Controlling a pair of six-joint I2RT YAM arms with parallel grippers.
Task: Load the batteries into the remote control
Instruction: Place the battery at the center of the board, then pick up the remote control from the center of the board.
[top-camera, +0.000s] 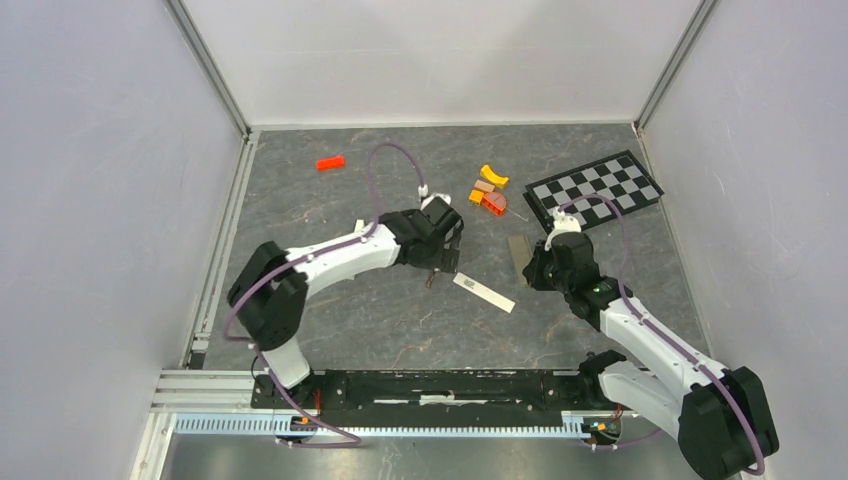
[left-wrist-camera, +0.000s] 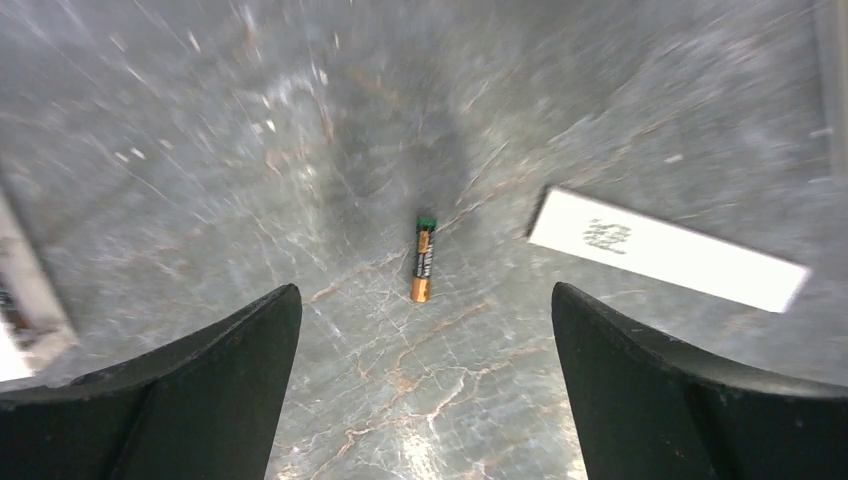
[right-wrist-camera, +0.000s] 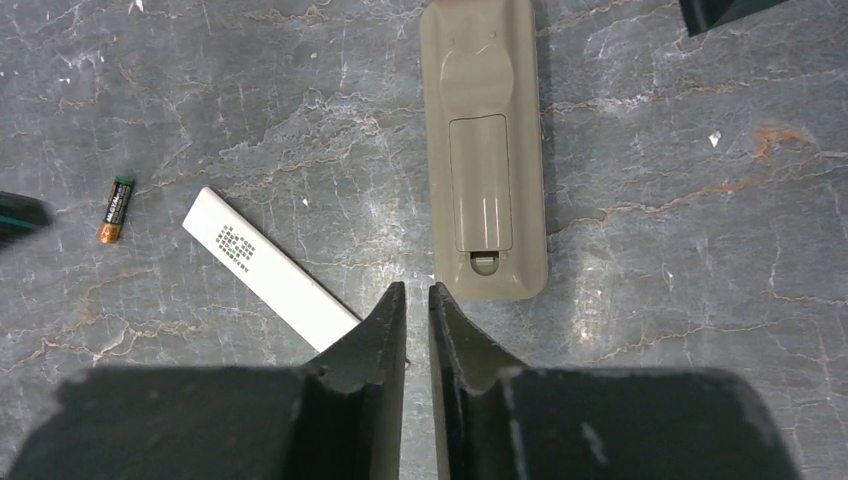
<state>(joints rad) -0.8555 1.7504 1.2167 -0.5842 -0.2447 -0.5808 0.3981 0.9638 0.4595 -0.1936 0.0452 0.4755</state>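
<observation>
Checked left arm first: elbow folded back close to its base, forearm stretched forward and rightward toward mid-table, wrist bent down. Noted left gripper (top-camera: 441, 262) tipped toward the table (top-camera: 380, 330) with jaws spread wide and holding nothing. Confirmed from the left wrist view one battery (left-wrist-camera: 423, 258) lying flat on the grey marbled surface. Placed it ahead of the gap between the two fingers (left-wrist-camera: 200, 390), touching neither, green end away from the wrist and copper end toward it. Located a plain white bar (left-wrist-camera: 665, 250) to the right of that battery, apart from it and lying at a slant.

Checked right arm next: base at the near right corner, forearm running forward and leftward, wrist angled down over the table. Noted right gripper (right-wrist-camera: 417, 300) with jaws almost together, only a thin slit between them and nothing in it. Found remote control (right-wrist-camera: 485, 150) lying back-up, grey-tan, its long axis roughly in line with the gripper and a cover panel seated over the battery recess. Placed its near end just beside the fingertips, slightly to their right; could not tell whether touching.

Recorded from the top view a cluster of orange and yellow blocks (top-camera: 488, 190) and a checkerboard (top-camera: 594, 190) beyond both grippers. Recorded a lone orange block (top-camera: 330, 162) well apart at back left.
</observation>
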